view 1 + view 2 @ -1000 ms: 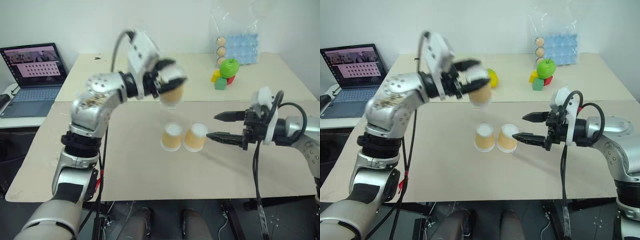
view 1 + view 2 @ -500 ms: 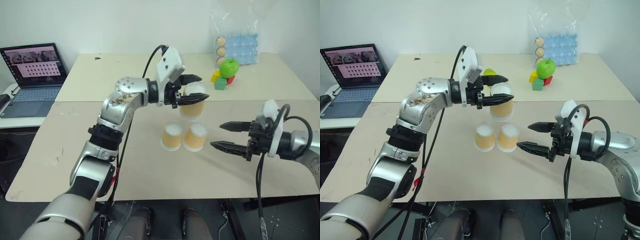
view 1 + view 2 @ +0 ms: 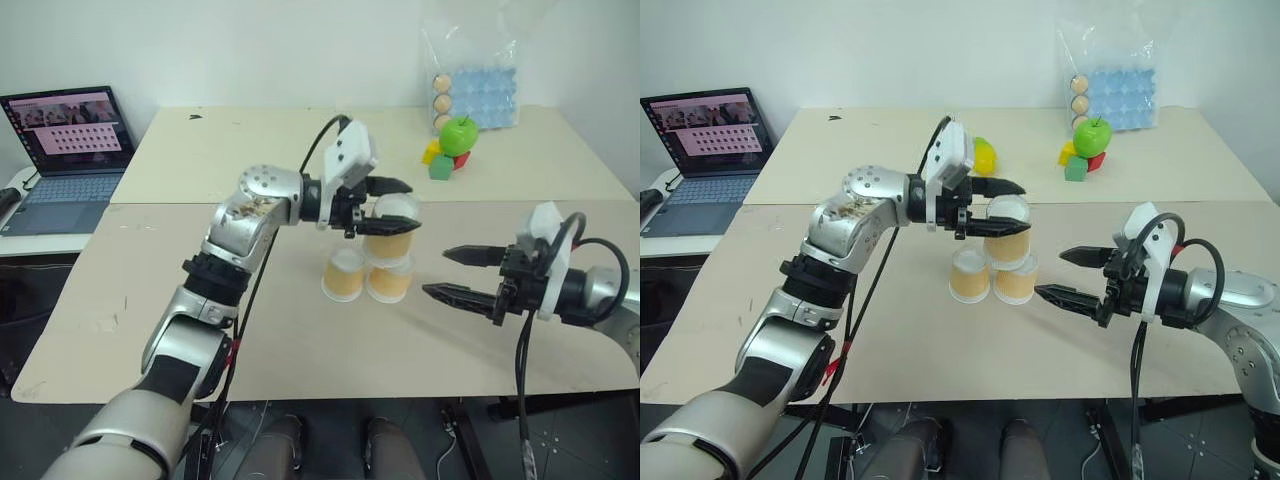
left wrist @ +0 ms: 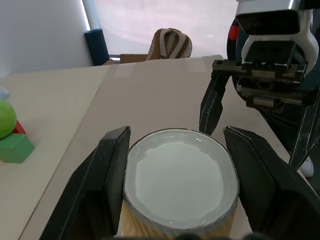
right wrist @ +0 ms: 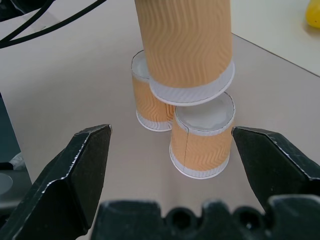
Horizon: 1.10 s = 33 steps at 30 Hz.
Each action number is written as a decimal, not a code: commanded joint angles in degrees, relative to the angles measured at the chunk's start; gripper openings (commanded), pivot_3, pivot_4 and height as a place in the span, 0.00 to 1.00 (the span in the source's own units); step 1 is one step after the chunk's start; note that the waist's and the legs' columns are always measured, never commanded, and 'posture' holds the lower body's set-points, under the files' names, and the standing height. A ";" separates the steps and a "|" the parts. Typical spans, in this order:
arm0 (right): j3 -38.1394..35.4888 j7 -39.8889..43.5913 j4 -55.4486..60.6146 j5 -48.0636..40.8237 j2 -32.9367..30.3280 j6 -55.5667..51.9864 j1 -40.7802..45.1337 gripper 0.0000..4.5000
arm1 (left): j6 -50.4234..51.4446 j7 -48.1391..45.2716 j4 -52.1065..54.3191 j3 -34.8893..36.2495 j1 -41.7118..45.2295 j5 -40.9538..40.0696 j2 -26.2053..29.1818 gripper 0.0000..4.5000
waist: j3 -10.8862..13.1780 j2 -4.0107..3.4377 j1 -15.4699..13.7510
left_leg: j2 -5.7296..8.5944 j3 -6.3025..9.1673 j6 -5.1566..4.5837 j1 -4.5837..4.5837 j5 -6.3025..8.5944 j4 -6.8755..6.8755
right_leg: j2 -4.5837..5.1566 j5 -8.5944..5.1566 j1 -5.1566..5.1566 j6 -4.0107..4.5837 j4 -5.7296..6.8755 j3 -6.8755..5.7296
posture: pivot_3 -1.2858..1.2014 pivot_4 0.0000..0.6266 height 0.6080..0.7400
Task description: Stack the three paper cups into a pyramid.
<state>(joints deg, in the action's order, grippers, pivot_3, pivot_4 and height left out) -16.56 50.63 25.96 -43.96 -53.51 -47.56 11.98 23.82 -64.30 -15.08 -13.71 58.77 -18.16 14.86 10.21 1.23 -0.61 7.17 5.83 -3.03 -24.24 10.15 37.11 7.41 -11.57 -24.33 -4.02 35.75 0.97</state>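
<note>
Two paper cups (image 3: 345, 275) (image 3: 390, 283) stand upside down, side by side, on the tan table (image 3: 250, 330). My left gripper (image 3: 388, 207) is shut on the third paper cup (image 3: 392, 232), also upside down, holding it just over the other two. In the right wrist view its white rim (image 5: 192, 90) hangs above the seam between them, closer to the right-hand cup (image 5: 202, 140); whether it touches, I cannot tell. My right gripper (image 3: 450, 274) stands open just right of the cups, level with them and pointing at them, with nothing between its fingers.
At the back right of the table are a green apple (image 3: 458, 132) on coloured blocks (image 3: 437, 160) and a clear bag with eggs (image 3: 475, 85). A yellow fruit (image 3: 983, 155) lies behind my left gripper. A laptop (image 3: 70, 140) sits at the far left.
My left gripper has carried its cup to the right and down, from behind the pair to just above them. The right gripper has stayed open in about the same place.
</note>
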 commanded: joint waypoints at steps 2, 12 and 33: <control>-2.29 -0.68 1.30 -0.47 -0.90 0.45 0.43 1.00 | -1.75 -0.89 2.99 -0.63 -0.37 1.15 0.65 0.57 | 0.00 0.00 -0.03 | 0.00 0.00 0.00 0.00 0.00 0.00 | 0.00 0.00 0.00 0.00 0.00 0.00 | 0.52 0.24 1.00; -2.03 -0.75 0.46 0.09 -1.14 1.15 0.97 1.00 | -2.79 -1.25 2.57 -0.65 -0.68 1.91 0.67 0.79 | 0.00 0.00 -0.01 | 0.00 0.00 -0.01 0.01 0.00 0.00 | 0.00 -0.01 0.01 -0.01 0.00 0.00 | 0.52 0.24 1.00; 0.43 2.29 -3.42 2.01 -1.57 2.21 3.94 1.00 | 11.12 5.71 7.56 12.64 6.33 -6.35 6.10 0.99 | 0.00 -0.01 0.32 | -0.01 0.01 -0.02 0.03 -0.01 0.02 | -0.02 -0.10 -0.01 -0.17 0.04 -0.01 | 0.52 0.24 1.00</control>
<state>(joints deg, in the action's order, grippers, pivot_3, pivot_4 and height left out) -14.99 52.32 22.08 -42.09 -53.73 -46.67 15.15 33.17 -59.85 -9.33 -2.76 64.26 -22.78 20.60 10.20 1.23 -0.29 7.17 5.83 -3.05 -24.20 10.15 37.13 7.40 -11.67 -24.32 -4.19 35.80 0.96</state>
